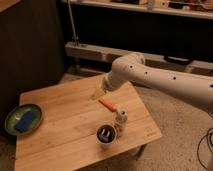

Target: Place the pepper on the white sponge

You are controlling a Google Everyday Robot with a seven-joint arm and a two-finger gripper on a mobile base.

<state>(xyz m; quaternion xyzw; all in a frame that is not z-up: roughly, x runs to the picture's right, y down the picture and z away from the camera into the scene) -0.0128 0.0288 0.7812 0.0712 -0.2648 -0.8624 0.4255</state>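
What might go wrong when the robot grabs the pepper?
The gripper is still well above the pepper, which lies near the white bottle and a dark cup; a clumsy grab may topple them. The sponge sits in a green dish across the table; the pepper might drop on the way.

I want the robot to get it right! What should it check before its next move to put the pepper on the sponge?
1. Slim orange-red pepper in view, lying on the wooden table: ok.
2. Gripper close to the pepper: not ok, it is still well above it.
3. Pepper picked up: not ok, it lies on the table.
4. Flat dark blue sponge in view: ok, it lies in the round green dish.
5. Sponge top free: ok.
6. Room around the pepper: not ok, the small white bottle stands right by its end.
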